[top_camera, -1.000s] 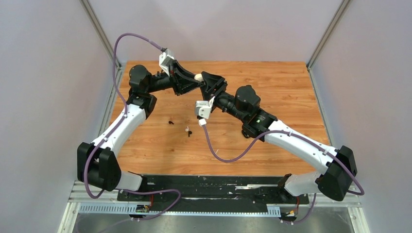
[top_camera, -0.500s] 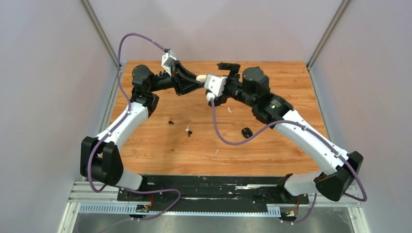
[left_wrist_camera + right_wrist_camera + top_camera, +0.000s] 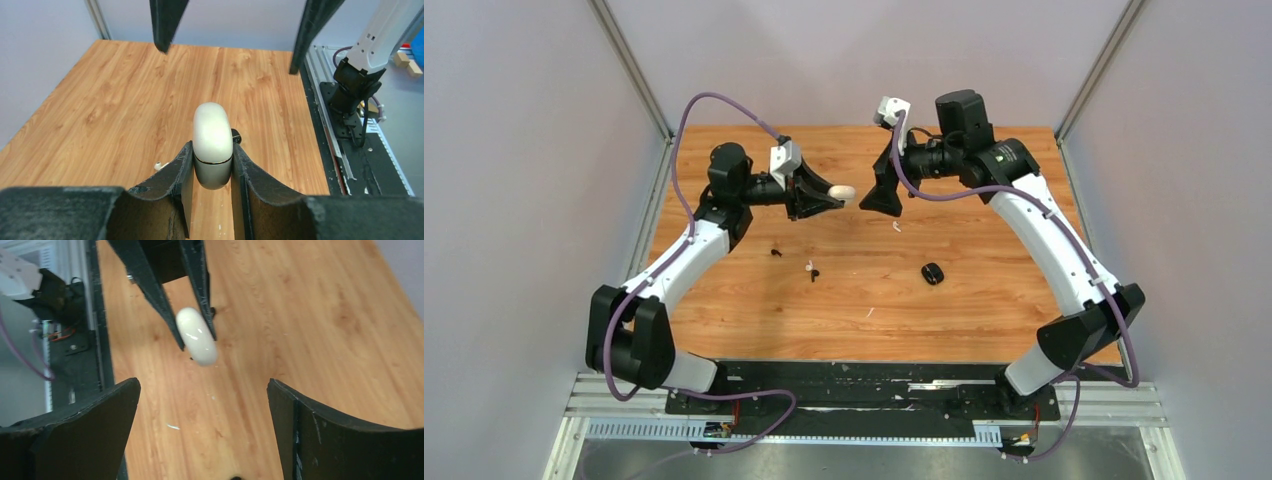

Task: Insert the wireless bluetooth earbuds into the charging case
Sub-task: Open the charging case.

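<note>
My left gripper (image 3: 835,194) is shut on a white charging case (image 3: 843,191), lid closed, held in the air over the back of the table. In the left wrist view the charging case (image 3: 212,137) sits clamped between both fingers. My right gripper (image 3: 876,203) faces it from the right, open and apart from it; its wrist view shows the case (image 3: 197,343) ahead of the wide jaws (image 3: 204,386). On the table lie tiny earbuds: a black earbud (image 3: 776,252), a white earbud (image 3: 808,266), another black one (image 3: 815,274) and a white one (image 3: 896,227).
A black oval case (image 3: 933,273) lies on the wood right of centre. The wooden table (image 3: 984,310) is bounded by grey walls on the left, right and back. A black mounting rail (image 3: 864,385) runs along the near edge.
My right gripper has opened wide, let go of the white case and drawn back to the right and downward. The left gripper keeps the case and has shifted slightly forward.
</note>
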`<action>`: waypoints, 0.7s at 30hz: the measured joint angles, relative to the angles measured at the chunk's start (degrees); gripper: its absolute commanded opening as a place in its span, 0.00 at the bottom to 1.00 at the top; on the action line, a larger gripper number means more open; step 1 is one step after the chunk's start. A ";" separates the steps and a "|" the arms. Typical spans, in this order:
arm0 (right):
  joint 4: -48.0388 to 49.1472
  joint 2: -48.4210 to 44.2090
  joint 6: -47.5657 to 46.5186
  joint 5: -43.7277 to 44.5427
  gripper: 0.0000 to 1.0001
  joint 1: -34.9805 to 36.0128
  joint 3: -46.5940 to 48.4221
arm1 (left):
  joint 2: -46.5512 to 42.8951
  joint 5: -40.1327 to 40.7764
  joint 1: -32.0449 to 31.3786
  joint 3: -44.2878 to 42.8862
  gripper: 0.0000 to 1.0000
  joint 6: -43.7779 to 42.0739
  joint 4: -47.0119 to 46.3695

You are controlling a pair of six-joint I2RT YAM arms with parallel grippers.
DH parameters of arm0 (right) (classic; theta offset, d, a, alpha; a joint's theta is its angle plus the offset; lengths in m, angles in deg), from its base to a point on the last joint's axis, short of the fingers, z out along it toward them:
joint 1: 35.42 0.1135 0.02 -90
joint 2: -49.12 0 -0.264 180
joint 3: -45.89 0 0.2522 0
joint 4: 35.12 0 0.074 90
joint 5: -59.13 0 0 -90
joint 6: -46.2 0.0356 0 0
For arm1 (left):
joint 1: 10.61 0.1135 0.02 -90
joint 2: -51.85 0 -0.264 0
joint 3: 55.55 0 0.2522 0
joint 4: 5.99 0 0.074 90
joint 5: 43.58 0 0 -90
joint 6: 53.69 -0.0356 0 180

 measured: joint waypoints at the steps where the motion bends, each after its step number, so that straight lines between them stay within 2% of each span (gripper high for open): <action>1: -1.11 0.70 0.17 -1.97 0.98 0.11 0.00 | -0.15 -0.02 -0.11 0.20 0.00 -0.66 0.31; 4: -2.67 1.81 0.46 -5.57 0.90 0.33 0.00 | -0.79 0.02 -0.61 0.79 0.00 -2.05 0.63; 10: -3.67 3.80 0.81 -8.72 0.86 0.37 0.15 | -2.45 -0.02 -1.97 1.16 0.00 -5.05 2.97; 21: -3.08 8.83 2.51 -6.19 0.78 1.09 0.20 | -2.86 -0.15 -2.12 0.96 0.00 -11.26 10.34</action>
